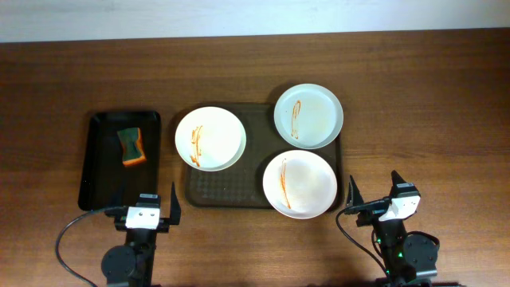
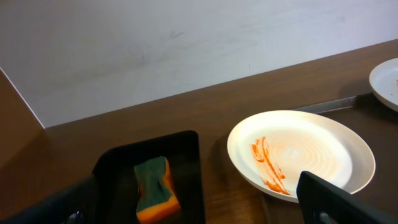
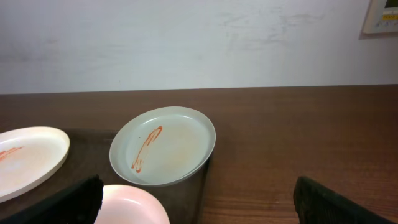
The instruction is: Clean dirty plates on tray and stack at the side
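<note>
Three dirty plates lie on the dark brown tray, each with orange-red sauce streaks. A white plate is at the left, and shows in the left wrist view. A pale green plate is at the back right, seen in the right wrist view. A white plate is at the front right, its edge low in the right wrist view. My left gripper is open and empty at the near edge, in front of the black tray. My right gripper is open and empty, right of the brown tray.
A narrow black tray stands left of the brown tray and holds a green and orange sponge, also in the left wrist view. A pale wall runs along the table's far edge.
</note>
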